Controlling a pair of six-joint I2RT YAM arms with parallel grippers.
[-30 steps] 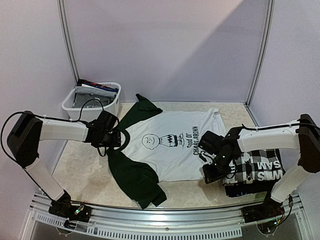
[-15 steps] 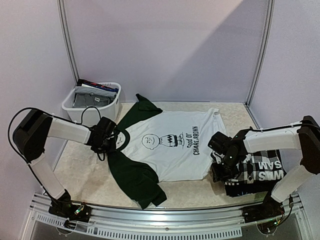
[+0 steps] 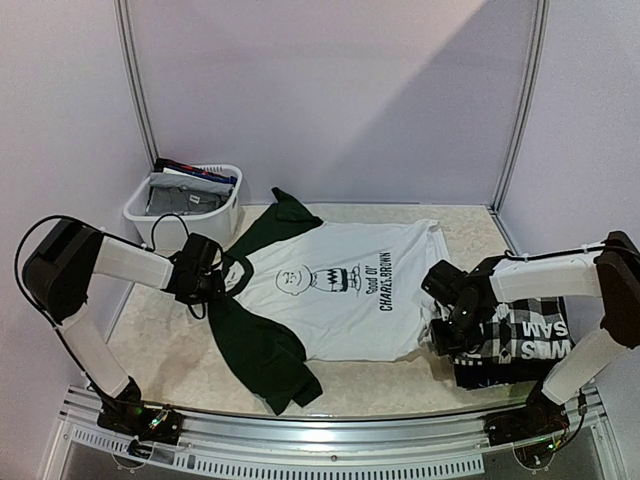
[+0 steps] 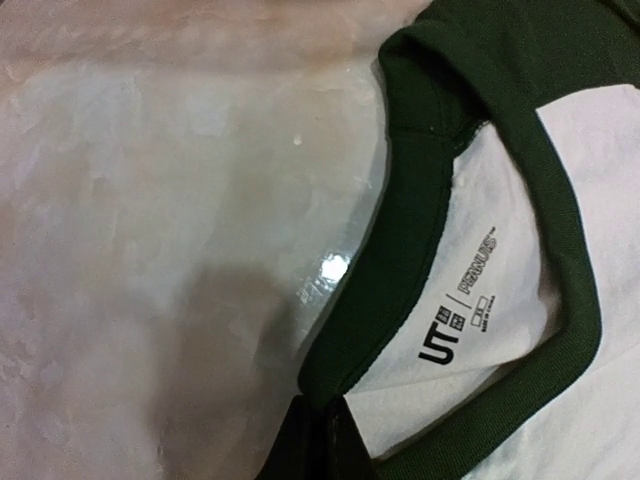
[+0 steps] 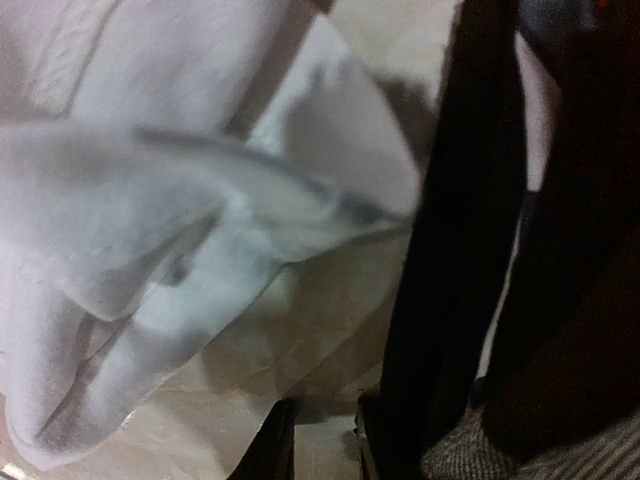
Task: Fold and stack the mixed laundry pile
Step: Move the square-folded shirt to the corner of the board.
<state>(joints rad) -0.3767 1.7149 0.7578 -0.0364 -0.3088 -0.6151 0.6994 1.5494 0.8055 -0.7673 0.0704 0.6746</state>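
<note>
White tee [image 3: 340,300] is lying spread on the bench [image 3: 160,350] right of the basket [image 3: 135,212]. Left jaws are clamping its collar [image 4: 420,250]; right jaws are hovering at the hem [image 3: 425,250] farthest from the basket, grip unclear. Flattening seems underway; folding is needing a firm hem hold.

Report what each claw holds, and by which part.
Left claw is shut on the green collar of the white shirt. Right claw holds nothing: its fingers stand apart over the table.
</note>
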